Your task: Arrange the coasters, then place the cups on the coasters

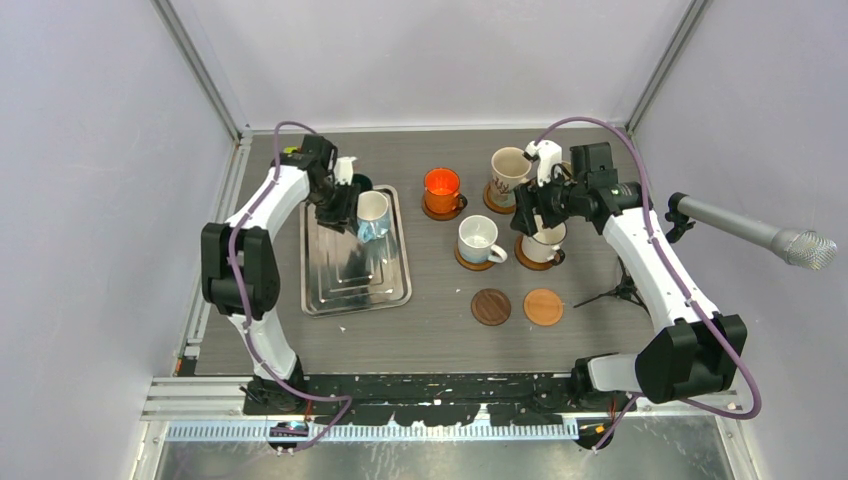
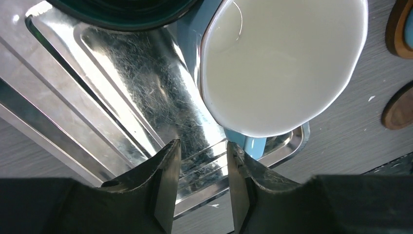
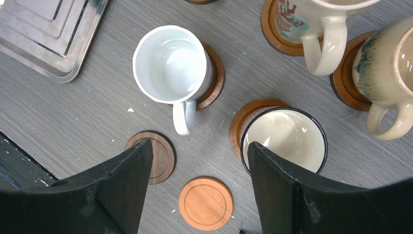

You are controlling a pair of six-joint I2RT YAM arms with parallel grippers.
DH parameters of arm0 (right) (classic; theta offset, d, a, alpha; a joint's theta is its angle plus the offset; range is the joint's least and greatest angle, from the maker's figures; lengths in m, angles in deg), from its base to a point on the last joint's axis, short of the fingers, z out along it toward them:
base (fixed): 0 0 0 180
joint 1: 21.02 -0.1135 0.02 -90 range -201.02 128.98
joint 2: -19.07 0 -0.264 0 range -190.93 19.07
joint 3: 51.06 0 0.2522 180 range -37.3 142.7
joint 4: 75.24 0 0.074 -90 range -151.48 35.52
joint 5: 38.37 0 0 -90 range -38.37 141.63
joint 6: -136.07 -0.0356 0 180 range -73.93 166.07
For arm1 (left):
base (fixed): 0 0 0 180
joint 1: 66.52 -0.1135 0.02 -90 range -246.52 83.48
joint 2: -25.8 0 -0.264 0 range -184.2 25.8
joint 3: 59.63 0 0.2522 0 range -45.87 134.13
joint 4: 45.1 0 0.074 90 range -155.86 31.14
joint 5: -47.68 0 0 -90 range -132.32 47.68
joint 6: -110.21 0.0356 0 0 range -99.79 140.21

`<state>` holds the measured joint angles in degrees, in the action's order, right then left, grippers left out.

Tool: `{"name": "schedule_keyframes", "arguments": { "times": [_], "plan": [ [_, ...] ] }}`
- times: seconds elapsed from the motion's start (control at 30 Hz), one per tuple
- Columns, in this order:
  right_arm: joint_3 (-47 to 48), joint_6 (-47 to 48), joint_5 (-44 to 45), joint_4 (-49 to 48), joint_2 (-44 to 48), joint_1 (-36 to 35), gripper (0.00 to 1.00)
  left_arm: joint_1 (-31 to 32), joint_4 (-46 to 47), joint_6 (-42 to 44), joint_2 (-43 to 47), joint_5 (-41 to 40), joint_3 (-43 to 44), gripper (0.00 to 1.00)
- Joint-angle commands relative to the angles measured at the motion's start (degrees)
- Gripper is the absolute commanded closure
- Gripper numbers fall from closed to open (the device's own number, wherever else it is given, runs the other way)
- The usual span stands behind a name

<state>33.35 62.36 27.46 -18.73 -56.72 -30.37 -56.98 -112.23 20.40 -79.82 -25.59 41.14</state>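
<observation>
mug (image 2: pixel 282 63), light blue, sits on tray (image 2: pixel 122 102) just beyond left gripper (image 2: pixel 203 156).

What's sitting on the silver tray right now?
A light blue mug, pale inside, stands upright near the far end of the tray. A dark green mug sits at the far edge, partly covered by the left arm, but its dark inside can be seen.

Grey wood-grain table (image 1: pixel 430 345) carried the metal tray (image 1: pixel 350 275) at left and mug-topped coasters (image 3: pixel 217 80) centre-right. Two bare ones sat nearer: dark coaster (image 1: pixel 490 306), orange-tan coaster (image 1: pixel 543 306).
</observation>
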Motion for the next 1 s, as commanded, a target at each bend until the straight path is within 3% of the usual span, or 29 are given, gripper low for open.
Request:
{"name": "schedule_keyframes", "arguments": {
  "times": [0.0, 0.5, 0.77, 0.97],
  "plan": [
    [0.43, -1.3, 0.51, -2.75, 0.25, -0.65, 0.24, 0.22, 3.84, -8.13, 4.73, 2.0, -2.92, 0.58],
    [0.36, -8.38, 7.03, -6.95, -1.82, -9.06, 0.24, -0.05, 19.57, -29.69, 10.04, 9.48, -15.74, 0.6],
    [1.64, -17.35, 14.21, -12.53, -6.18, -18.05, 0.24, -2.14, 16.99, -26.8, 15.54, 9.93, -19.11, 0.51],
    [8.21, -23.32, 16.76, -15.04, -14.23, -26.08, 0.24, -11.79, 13.6, -23.14, 24.38, 8.92, -23.21, 0.34]
  ]
}}
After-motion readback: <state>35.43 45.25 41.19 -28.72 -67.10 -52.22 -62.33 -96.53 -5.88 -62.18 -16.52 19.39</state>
